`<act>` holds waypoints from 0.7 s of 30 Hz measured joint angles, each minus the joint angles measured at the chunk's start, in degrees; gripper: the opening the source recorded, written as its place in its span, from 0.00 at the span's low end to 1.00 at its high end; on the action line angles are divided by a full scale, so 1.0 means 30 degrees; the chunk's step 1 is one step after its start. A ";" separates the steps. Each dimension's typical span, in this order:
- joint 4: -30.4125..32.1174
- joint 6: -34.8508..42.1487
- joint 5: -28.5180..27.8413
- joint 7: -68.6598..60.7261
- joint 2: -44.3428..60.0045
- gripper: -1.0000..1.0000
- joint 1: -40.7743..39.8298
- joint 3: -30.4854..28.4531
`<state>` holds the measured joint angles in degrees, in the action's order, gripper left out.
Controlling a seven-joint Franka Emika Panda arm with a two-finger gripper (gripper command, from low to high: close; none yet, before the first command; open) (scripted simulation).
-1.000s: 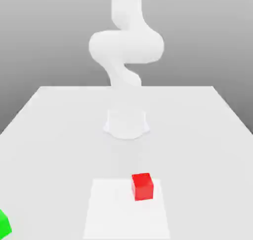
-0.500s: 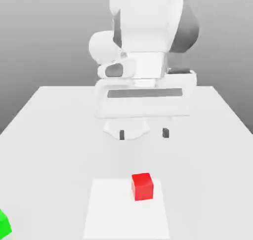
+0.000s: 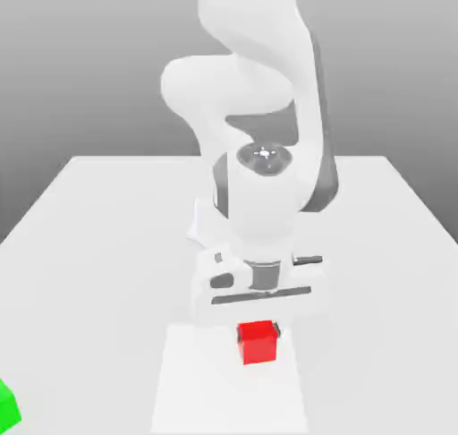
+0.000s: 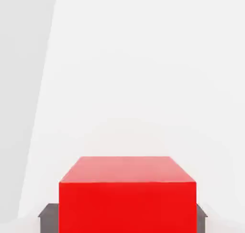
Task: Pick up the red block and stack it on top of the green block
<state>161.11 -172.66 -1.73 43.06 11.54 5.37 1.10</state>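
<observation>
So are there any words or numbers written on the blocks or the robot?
None: no words, numbers or signs can be read anywhere.
The red block has plain faces.
The green block has plain faces, as far as it shows at the picture's edge.
The white robot arm and the table carry no writing.

Your end effector (image 3: 258,328) sits low over the red block (image 3: 258,342), near the desk's (image 3: 98,236) front edge, its fingers (image 4: 48,216) flanking the cube on both sides, so that spot is occupied. The arm's body blocks the middle of the desk behind it. You have open surface along both side edges and toward the far corners. The green block (image 3: 7,406) is the only obstacle at the front corner on the exterior view's left, well apart from the red one
</observation>
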 joint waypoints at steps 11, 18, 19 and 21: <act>-0.0412 0.4362 0.0712 0.0661 -0.3951 0.00 0.0145 -0.0496; -0.5100 0.6706 0.1703 0.5221 -0.1574 0.00 -0.2676 -0.3145; -0.5798 0.7041 0.1917 0.5846 -0.1192 0.00 -0.2911 -0.3527; -0.7190 0.7708 0.2327 0.7112 -0.0419 0.00 -0.3505 -0.4270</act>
<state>139.54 -149.54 5.25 64.39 10.29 -5.15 -11.71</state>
